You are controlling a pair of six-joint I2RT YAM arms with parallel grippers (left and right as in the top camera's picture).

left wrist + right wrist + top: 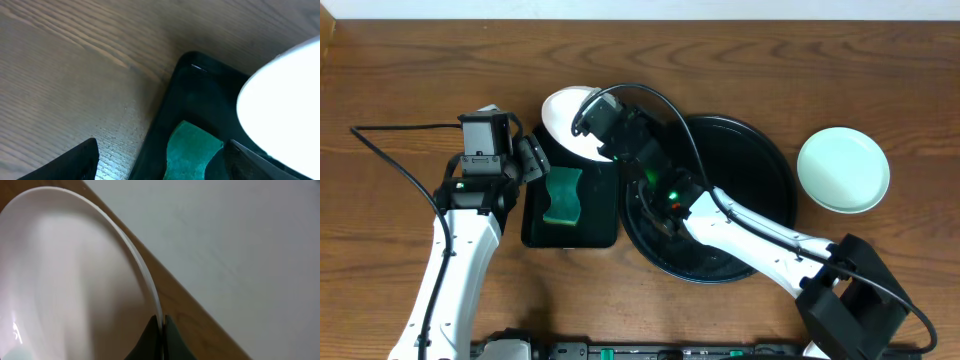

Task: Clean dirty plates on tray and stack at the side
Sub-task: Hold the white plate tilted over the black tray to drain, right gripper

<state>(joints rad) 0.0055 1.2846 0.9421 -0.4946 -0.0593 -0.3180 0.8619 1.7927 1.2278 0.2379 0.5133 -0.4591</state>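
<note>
— So, how do we do this step well?
— We hold the white plate [565, 118] steady with our right gripper [161, 325], which is clamped on its thin rim. Our left gripper [532, 160] stands wide open and empty, near the green sponge [563, 195] in the small rectangular tray [605, 235]. We think it should take the sponge first, then wipe gently, so the plate does not slip.
— And how does the plate look?
— Glossy, shallow, tilted above the far end of the small tray, off the round black tray [750, 170]. We see no smear on the visible part. One mint-green plate [843, 170] lies on the table, far right.
</note>
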